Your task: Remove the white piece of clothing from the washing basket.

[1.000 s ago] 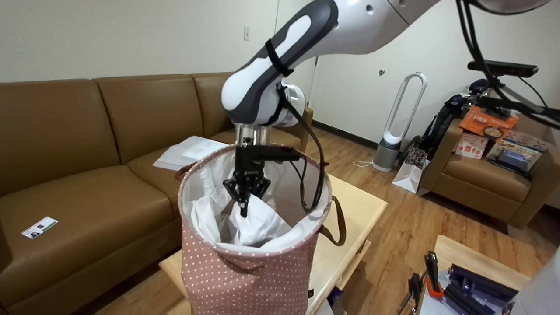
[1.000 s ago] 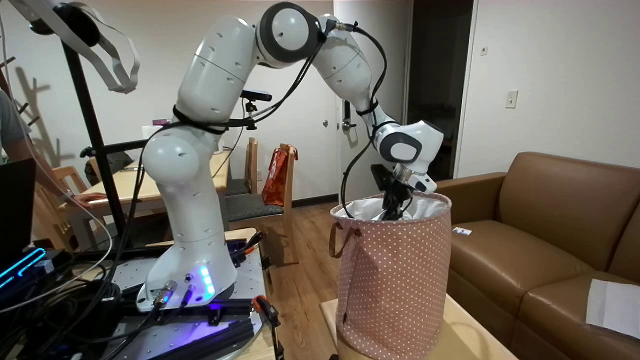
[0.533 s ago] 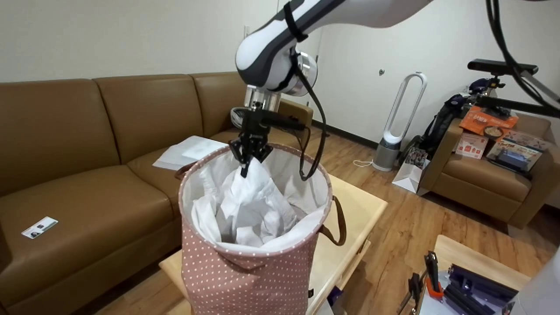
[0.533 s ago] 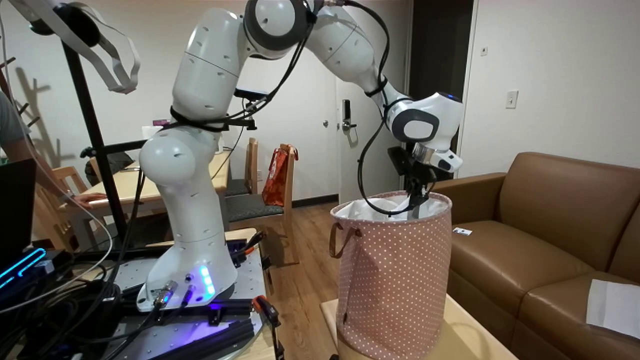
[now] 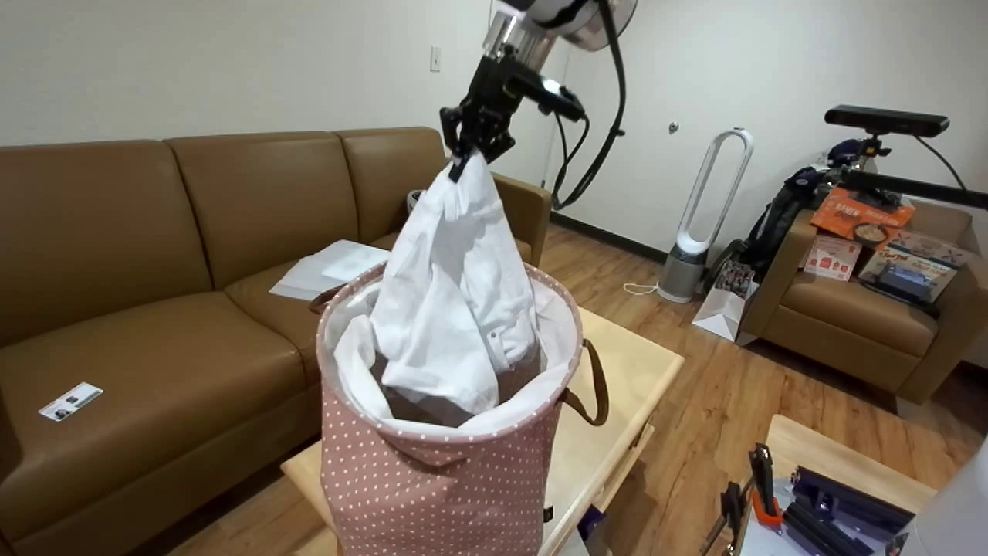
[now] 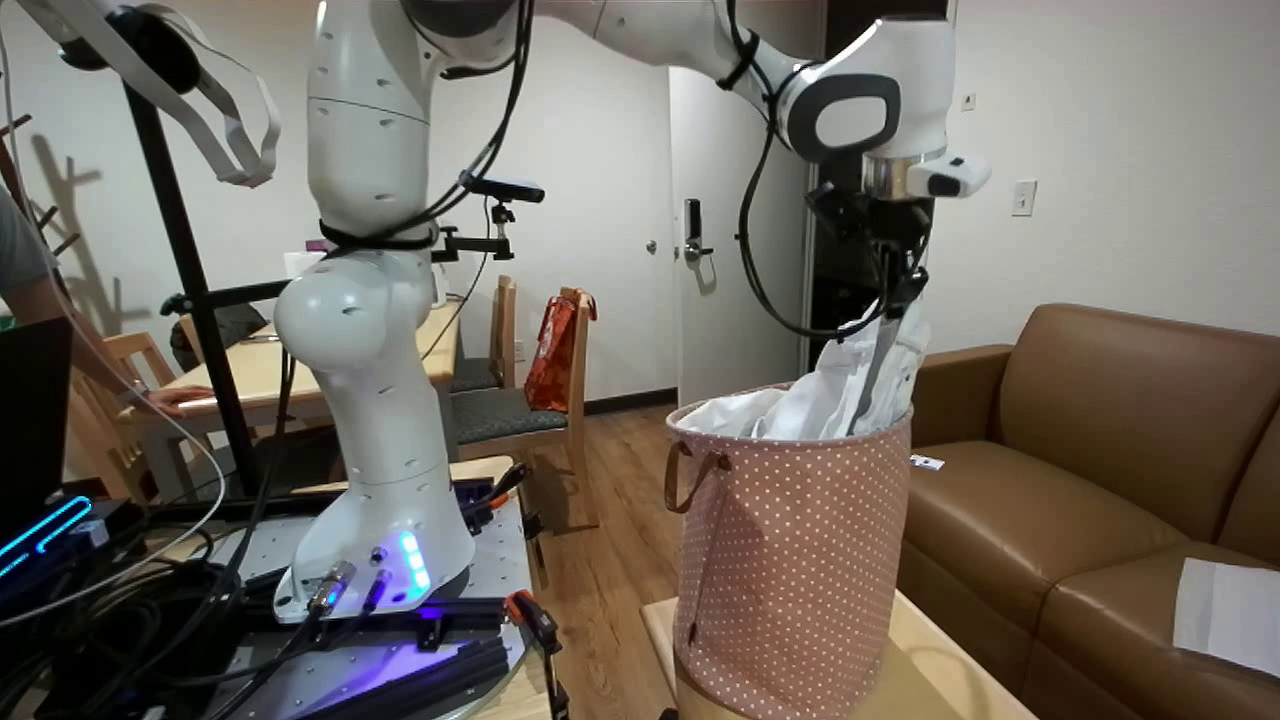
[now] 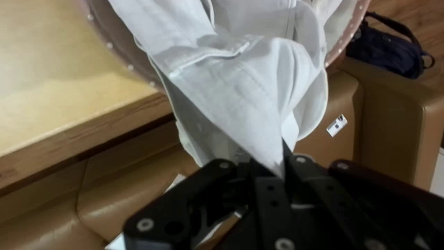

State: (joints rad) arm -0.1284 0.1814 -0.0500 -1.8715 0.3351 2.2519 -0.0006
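Directly below the jaws hangs the white garment (image 5: 455, 286), its top drawn to a peak where the gripper (image 5: 461, 166) pinches it tight. From that grip the cloth spreads downward in folds, its stitched seams plain in the wrist view. Its upper part rises above the pink polka-dot laundry basket (image 5: 436, 494) and its lower part is inside; whether it touches the white lining (image 5: 556, 309) cannot be told. The basket stands under the jaws on a light wooden table (image 5: 629, 363), with a brown handle (image 5: 601, 386) looping from its side. Lower than the jaws and alongside the table, a brown sofa (image 5: 131, 340) bears a small printed card (image 5: 70, 401) and white sheets (image 5: 328, 270) of unclear material. Well apart from the jaws in an exterior view, a bladeless fan (image 5: 682, 270) stands on the wooden floor (image 5: 695, 417) near a brown armchair (image 5: 853, 326).
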